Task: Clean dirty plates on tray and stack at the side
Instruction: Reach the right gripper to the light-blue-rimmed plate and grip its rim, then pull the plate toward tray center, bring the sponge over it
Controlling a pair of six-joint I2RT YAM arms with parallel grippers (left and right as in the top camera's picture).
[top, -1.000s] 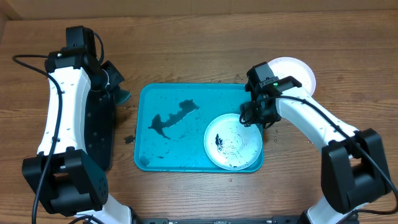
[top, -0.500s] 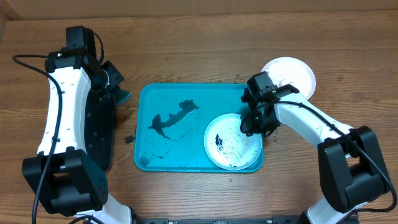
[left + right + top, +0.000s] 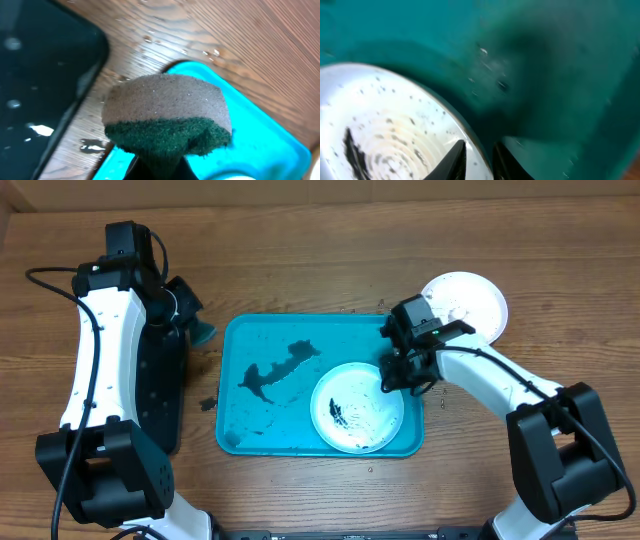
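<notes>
**A:** What does the overhead view show?

**B:** A wooden table (image 3: 300,250) holds a turquoise tray (image 3: 270,430) marked with a dark smear (image 3: 275,370). A dirty plate (image 3: 357,415), white with black marks, lies in the tray's right end. A second white plate (image 3: 470,298) sits on the table beyond the tray's upper right corner. A narrow black tray (image 3: 158,395) lies along the left.

**A:** And the arms?

**B:** The left arm runs up over the black tray. The left gripper (image 3: 192,320) holds a sponge (image 3: 203,332) just off the turquoise tray's upper left corner. The right arm bends in from the right, and the right gripper (image 3: 393,375) covers the dirty plate's upper right rim.

**A:** The left wrist view?

**B:** The sponge (image 3: 165,112), grey above green, fills the middle and hides most of the fingers clamped on it. Behind it are the black tray (image 3: 40,75), water droplets (image 3: 150,39) on the wood, and a turquoise corner (image 3: 260,145).

**A:** The right wrist view?

**B:** It is blurred. Two dark fingertips (image 3: 454,160) stand close together, pinching the plate's rim (image 3: 385,130), one over the plate and one over the tray floor (image 3: 545,75).
</notes>
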